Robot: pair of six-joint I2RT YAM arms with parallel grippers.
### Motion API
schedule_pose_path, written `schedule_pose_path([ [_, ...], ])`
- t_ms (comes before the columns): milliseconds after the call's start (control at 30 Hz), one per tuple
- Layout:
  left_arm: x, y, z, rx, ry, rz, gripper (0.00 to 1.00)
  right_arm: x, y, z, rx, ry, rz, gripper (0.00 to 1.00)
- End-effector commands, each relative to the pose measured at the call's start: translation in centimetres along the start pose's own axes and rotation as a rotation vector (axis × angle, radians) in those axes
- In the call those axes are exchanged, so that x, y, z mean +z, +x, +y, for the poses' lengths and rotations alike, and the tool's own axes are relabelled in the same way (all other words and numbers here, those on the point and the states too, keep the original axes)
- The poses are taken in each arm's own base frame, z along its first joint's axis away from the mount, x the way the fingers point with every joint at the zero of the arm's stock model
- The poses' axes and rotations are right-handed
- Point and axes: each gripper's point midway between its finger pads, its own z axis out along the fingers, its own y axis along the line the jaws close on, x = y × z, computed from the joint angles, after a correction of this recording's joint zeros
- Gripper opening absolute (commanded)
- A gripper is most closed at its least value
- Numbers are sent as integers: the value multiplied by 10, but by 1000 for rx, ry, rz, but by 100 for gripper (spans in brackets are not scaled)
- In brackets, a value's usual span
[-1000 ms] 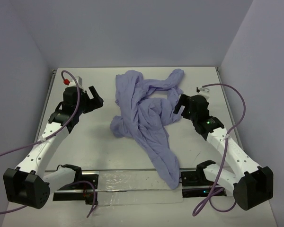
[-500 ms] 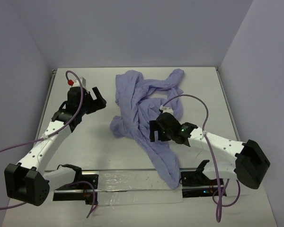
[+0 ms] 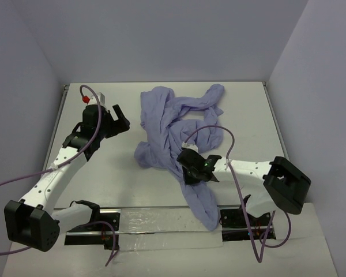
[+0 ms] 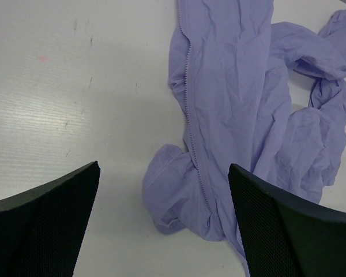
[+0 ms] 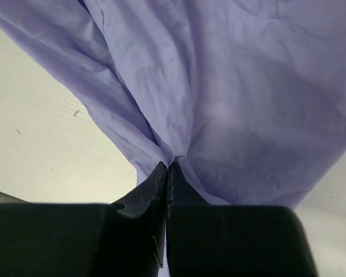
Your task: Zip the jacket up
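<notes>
Two arms reach over a white table (image 3: 104,173), and between them lies the jacket (image 3: 179,133) — a crumpled lavender heap. It spreads from the far middle of the table down toward the near edge, where its narrow end lies over a clear plastic strip (image 3: 155,222) between the arm bases. The right gripper (image 3: 185,172) is down on the jacket's lower middle, its jaws pressed together on a pinch of the thin cloth. In the right wrist view the fabric gathers into folds that run to the tips of the two dark fingers (image 5: 155,190). The left gripper (image 3: 121,118) hangs above bare table to the left of the jacket, apart from it, with its jaws spread wide and holding nothing. In the left wrist view a line of zipper teeth (image 4: 190,115) runs along one edge of the cloth — unjoined, with a rolled lump of fabric beside its lower end.
</notes>
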Motion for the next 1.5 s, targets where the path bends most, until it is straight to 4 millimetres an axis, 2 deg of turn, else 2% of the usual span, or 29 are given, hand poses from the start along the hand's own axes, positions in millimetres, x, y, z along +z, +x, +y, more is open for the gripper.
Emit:
schedule_pose_path([
  [0,-18,-28,-10,-17,16,-81,99,-40,-53,4,-2,29,-206,0],
  [33,-20,-30,-11,-19,20,-86,99,-55,-69,5,-5,37,-258,0],
  [100,-23,-32,-12,-25,23,-93,99,-105,-113,10,-15,27,-396,0],
  [133,-25,-33,-12,-29,26,-97,99,-135,-137,13,-10,18,-479,0],
  [167,-26,-34,-13,-35,28,-101,99,-176,-164,18,0,-9,-577,0],
  [200,-28,-35,-13,-38,31,-103,99,-206,-183,18,-13,-12,-650,0],
  [267,-31,-36,-14,-42,34,-109,99,-245,-204,18,-24,-15,-742,0],
  [300,-33,-37,-15,-45,38,-113,99,-302,-229,23,-38,-45,-860,0],
  [400,-39,-41,-15,-54,40,-126,99,-382,-257,27,-35,-86,-1036,0],
  [467,-43,-44,-16,-57,43,-134,99,-419,-267,27,-30,-107,-1119,0],
  [500,-46,-46,-16,-60,44,-142,99,-449,-273,26,-23,-128,-1189,0],
  [567,-51,-49,-16,-65,42,-152,99,-482,-277,25,-9,-157,-1267,0],
  [633,-59,-55,-16,-70,45,-172,99,-526,-276,19,19,-204,-1384,0],
  [733,-67,-62,-16,-74,46,-196,99,-554,-278,9,43,-198,-1482,0],
  [767,-68,-63,-17,-74,48,-200,99,-554,-281,8,56,-183,-1491,0],
  [867,-72,-66,-21,-74,69,-205,99,-534,-304,2,39,-55,-1477,0],
  [933,-71,-66,-24,-72,81,-196,99,-500,-328,-1,26,-9,-1426,0],
  [1000,-69,-63,-25,-69,82,-180,99,-461,-355,-18,44,50,-1365,0],
  [1100,-66,-58,-25,-62,83,-159,99,-385,-389,-23,41,58,-1233,0],
  [1133,-65,-57,-24,-60,80,-153,99,-358,-401,-33,52,79,-1188,0],
  [1167,-64,-54,-23,-58,77,-142,99,-297,-421,-38,51,94,-1083,0],
  [1233,-62,-49,-21,-54,70,-129,99,-231,-437,-44,74,73,-952,1],
  [1267,-62,-48,-21,-53,68,-127,99,-207,-441,-44,77,62,-889,6],
  [1300,-61,-47,-20,-51,69,-122,99,-182,-444,-48,86,75,-820,27],
  [1333,-60,-45,-20,-48,69,-114,99,-154,-445,-52,94,94,-737,60],
  [1433,-54,-34,-20,-40,72,-85,99,-120,-436,-52,122,101,-645,77],
  [1467,-50,-29,-22,-38,86,-71,99,-124,-432,-50,128,88,-658,81],
])
